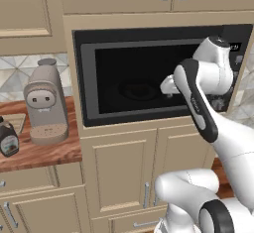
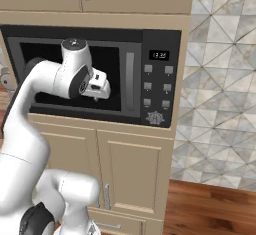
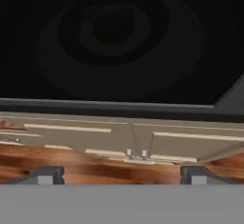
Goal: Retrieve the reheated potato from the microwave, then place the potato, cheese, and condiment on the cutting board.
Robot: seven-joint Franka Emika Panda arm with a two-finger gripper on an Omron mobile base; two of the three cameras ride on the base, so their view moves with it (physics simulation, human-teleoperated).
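- One large black microwave (image 1: 149, 73) fills the wall recess above the cream cabinet doors (image 1: 119, 172); its dark glass door looks closed, which I judge is why the arm is raised to that height, facing the glass.
- Behind the glass a round turntable (image 3: 114, 32) shows dimly, with a vague reddish smudge near its middle that may be the potato; it is too dark to tell for sure.
- On the microwave's right side sits the button panel (image 2: 157, 89) with its small lit display, clear of the arm.
- At the left, a beige coffee machine (image 1: 45, 103) stands on the reddish-brown bench (image 1: 44, 152).
- Just beside it, at the picture's edge, is the condiment (image 1: 7, 138): a squat dark bottle with a black cap and pale label, upright and untouched.
- Smallest, the hand (image 3: 123, 174) hovers close before the door with fingers spread wide, holding nothing, probably ready to deal with the door.
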